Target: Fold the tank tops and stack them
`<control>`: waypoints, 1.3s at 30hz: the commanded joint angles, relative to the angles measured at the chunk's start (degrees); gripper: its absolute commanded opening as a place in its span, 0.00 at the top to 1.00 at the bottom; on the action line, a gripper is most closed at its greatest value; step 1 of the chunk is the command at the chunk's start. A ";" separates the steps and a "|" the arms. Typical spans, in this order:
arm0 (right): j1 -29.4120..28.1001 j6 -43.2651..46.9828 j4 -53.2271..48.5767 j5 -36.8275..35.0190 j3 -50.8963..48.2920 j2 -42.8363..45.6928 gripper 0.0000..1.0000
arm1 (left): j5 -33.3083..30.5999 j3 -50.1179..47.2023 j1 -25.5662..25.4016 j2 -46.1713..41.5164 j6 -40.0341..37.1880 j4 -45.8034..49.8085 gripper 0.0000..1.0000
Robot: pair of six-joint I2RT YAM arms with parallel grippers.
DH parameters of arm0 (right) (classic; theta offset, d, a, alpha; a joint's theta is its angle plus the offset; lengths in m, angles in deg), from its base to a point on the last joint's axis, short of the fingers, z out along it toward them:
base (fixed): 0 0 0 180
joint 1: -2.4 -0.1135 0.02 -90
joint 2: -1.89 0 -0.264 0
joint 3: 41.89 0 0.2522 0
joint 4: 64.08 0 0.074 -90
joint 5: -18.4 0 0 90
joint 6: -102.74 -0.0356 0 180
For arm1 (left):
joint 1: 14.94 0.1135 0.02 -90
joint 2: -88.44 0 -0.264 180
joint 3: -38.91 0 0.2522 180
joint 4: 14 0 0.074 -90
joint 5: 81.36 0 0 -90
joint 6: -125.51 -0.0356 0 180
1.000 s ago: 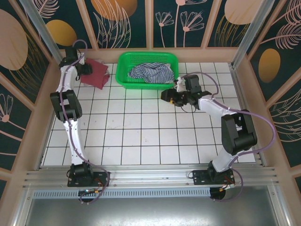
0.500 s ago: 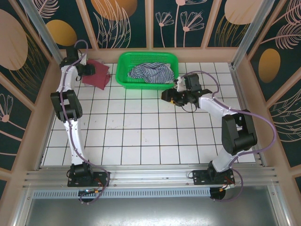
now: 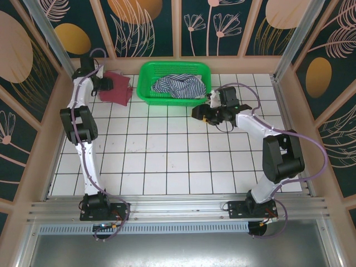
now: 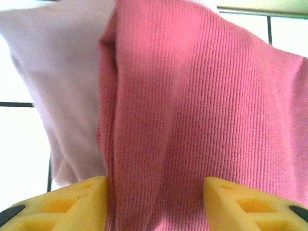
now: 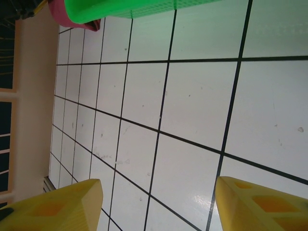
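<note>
**A:** White tiled table [image 3: 167,161], dark leaf-print walls [image 3: 222,28] close on three sides. Where do the tools stand?

**B:** Left gripper [image 4: 155,185] is at the far left corner. Its fingers are spread with the red top [image 4: 202,106] lying between them, and it doesn't look pinched. The red one overlaps a mauve top [image 4: 53,72], so the two touch in one pile. Right gripper [image 3: 196,113] hovers over bare tiles just in front of the basket [image 3: 143,83], jaws apart and holding nothing.

**A:** And the third?

**B:** Striped top [image 3: 178,85] lies crumpled inside the basket.

**A:** How will it handle?

**B:** Light and limp, I'd say. It's thin ribbed knit that will sag, stretch and trail once lifted. A single pinch would likely leave it hanging in a bunch. Better to take a hem or shoulder strap at the edge, one gripper on each end.

**A:** The surface?

**B:** Glossy tiles, so cloth should slide and smooth out easily. The pile sits hard against the corner, though, so there's little room for the left arm.
</note>
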 commanded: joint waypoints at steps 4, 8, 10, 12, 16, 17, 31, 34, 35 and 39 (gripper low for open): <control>1.30 1.58 -1.31 -1.03 1.84 4.18 0.35 | -2.41 -1.05 -0.31 -10.97 1.63 -0.65 0.31; 2.24 1.56 -1.40 -1.16 1.10 5.72 0.35 | 3.55 -2.95 -1.48 -12.62 4.05 -1.63 0.31; 2.77 1.60 -1.32 -1.18 0.92 6.32 0.35 | 4.97 -2.90 -3.03 -11.90 4.45 -0.74 0.33; 3.35 1.63 -1.10 -1.03 0.58 6.74 0.35 | 3.29 -3.24 -5.04 -10.82 3.83 0.28 0.33; 4.30 2.18 -1.80 -0.96 0.21 7.39 0.34 | 3.08 -4.82 -5.72 -9.08 5.57 -1.64 0.34; 4.59 2.28 -1.95 -0.92 0.05 7.65 0.34 | 3.84 -4.40 -5.84 -8.33 5.99 -2.03 0.35; 6.88 3.05 -2.35 0.44 -1.65 8.07 0.35 | -5.39 0.59 -10.03 1.17 3.95 -0.08 0.38; 7.09 3.38 -2.57 0.58 -1.47 7.62 0.34 | -9.16 -0.78 -11.23 1.20 2.52 -0.59 0.41; 7.18 3.42 -2.62 0.66 -1.46 7.46 0.34 | -10.23 -1.05 -11.53 1.36 2.02 -0.59 0.42; 7.46 3.60 -2.39 1.09 -1.55 7.01 0.34 | -12.75 -0.93 -12.59 2.55 0.55 -0.58 0.47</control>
